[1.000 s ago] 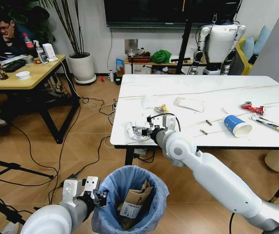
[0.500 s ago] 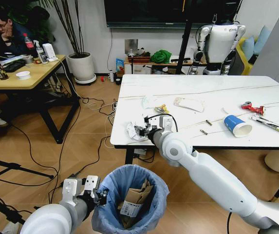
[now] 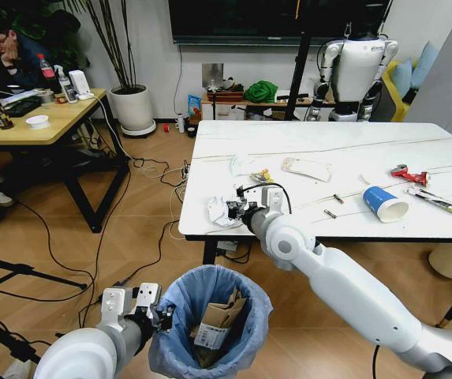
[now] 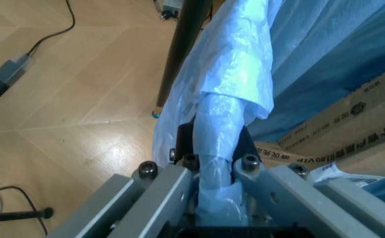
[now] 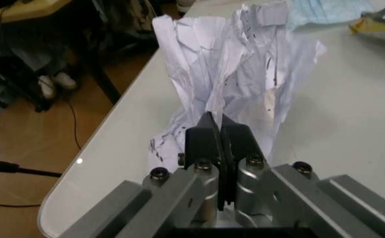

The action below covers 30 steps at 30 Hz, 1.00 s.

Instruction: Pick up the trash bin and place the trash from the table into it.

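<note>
Head view is showing the left gripper (image 3: 161, 316) holding the trash bin (image 3: 210, 324) at lower centre, cardboard already inside, most trash still lying on the table (image 3: 383, 146); left wrist view is showing fingers pinching the bag rim; right wrist view is showing the right gripper (image 5: 218, 130) clamping a crumpled paper (image 5: 232, 69) near the table edge.

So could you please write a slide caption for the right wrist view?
Right tool shut on crumpled white paper at the glossy white marble-look table's edge.
</note>
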### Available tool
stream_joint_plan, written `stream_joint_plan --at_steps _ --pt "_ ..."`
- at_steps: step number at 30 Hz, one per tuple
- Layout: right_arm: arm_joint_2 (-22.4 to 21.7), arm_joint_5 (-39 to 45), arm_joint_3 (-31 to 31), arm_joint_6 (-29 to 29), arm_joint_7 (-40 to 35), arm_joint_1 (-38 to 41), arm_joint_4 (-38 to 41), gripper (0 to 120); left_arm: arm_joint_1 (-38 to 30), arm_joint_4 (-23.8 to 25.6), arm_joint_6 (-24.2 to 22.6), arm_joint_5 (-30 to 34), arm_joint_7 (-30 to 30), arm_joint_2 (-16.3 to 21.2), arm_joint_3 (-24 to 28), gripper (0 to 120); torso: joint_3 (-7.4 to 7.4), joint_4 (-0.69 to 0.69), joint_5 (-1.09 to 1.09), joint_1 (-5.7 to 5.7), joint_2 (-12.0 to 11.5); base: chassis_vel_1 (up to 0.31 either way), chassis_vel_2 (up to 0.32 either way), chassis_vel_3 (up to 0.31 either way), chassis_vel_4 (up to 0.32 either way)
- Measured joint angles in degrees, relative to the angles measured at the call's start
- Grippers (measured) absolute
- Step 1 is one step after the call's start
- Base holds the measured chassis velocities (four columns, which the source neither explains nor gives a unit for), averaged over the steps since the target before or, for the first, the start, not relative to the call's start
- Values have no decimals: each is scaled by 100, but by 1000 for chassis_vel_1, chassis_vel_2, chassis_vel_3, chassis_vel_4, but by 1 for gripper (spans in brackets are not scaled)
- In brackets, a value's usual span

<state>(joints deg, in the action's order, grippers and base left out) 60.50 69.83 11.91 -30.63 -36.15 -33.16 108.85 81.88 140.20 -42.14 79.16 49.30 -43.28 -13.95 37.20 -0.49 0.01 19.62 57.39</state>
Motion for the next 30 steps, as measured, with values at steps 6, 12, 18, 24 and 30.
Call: stream_joint_plan --at_steps 6,12,18,24,30 --pt "-550 15 -759 151 1311 -389 774 0 -39 -57 1 15 5 -20 -23 0 0 0 0 0 0 0 0 0 0" --pt "-914 72 -1455 142 2294 -980 1368 0 -72 -95 0 59 15 -20 -24 0 -1 -1 1 0 0 0 0 0 0" --pt "-1227 182 -1965 57 3253 -1648 2030 0 -104 -138 1 132 43 -37 -60 0 -1 1 0 0 0 0 0 0 0" --pt "-1517 77 -2369 -48 4056 -2337 2505 0 -122 -146 0 253 90 -17 -113 0 -1 0 0 0 0 0 0 0 0" --pt "-1631 -404 -2529 -84 4332 -2959 2786 0 -124 -142 1 276 110 -46 -93 0 -1 1 0 0 0 0 0 0 0"
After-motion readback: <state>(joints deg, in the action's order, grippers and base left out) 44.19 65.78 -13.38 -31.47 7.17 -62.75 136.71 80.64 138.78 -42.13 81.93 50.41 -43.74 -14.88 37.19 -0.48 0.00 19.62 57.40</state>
